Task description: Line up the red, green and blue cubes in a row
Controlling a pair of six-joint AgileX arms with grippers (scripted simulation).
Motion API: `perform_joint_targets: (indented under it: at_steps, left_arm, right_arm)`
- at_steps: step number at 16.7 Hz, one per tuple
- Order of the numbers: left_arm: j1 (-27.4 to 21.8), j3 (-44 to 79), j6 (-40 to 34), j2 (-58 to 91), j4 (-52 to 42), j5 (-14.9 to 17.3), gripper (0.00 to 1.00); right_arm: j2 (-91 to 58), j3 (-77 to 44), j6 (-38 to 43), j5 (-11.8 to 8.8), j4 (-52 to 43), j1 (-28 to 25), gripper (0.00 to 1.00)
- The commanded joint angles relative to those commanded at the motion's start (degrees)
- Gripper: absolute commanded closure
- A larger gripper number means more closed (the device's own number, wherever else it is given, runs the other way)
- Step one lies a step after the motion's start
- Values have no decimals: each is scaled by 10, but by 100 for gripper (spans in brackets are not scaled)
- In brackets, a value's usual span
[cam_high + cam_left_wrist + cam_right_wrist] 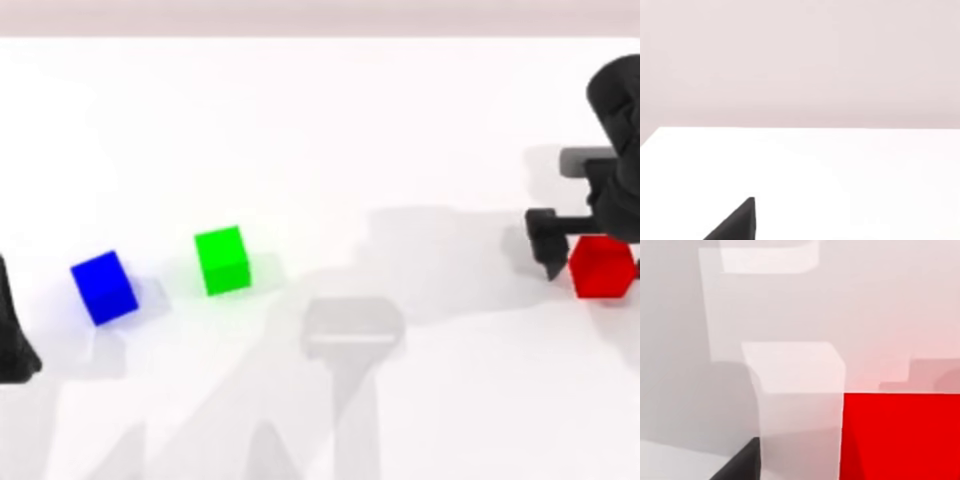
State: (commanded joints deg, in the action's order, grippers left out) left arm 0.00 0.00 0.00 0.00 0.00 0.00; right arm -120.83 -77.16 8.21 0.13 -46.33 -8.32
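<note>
The red cube [601,266] sits at the table's right side. My right gripper [592,255] is over it and open, its left fingertip [549,262] standing just left of the cube with a small gap; the other finger is hidden. Up close in the right wrist view, the red cube [900,437] is apart from the one dark fingertip [742,465] that shows. The green cube [222,260] and the blue cube [103,287] lie at the left, a short gap between them, both slightly turned. My left arm [12,335] is parked at the left edge, its fingertip [737,225] over bare table.
The white table [400,130] ends at a pale back wall [800,60]. Grey shadows of the arms fall across the middle and front of the table.
</note>
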Motion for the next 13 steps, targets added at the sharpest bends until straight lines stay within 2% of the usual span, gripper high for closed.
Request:
perform_joint_targets:
  at_steps: [8,13]
  left_arm:
    - [0,0,0,0,0,0,0]
    - [0,0,0,0,0,0,0]
  right_arm:
    - [0,0,0,0,0,0,98]
    - [0,0,0,0,0,0,100]
